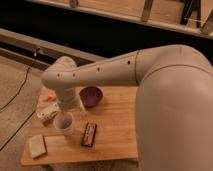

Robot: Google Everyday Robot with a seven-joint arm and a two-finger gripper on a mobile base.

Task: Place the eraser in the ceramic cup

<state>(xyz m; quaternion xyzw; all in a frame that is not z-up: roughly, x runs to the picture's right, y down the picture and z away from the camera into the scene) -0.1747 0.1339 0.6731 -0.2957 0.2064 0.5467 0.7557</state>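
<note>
Eraser lower left, jaws over ceramic cup

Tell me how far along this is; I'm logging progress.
Nothing looks done: the eraser lies on the table near its front-left corner, apart from the ceramic cup. In hand: the gripper hangs just above the cup, not by the eraser. Left: grasp, carry, drop it in.
</note>
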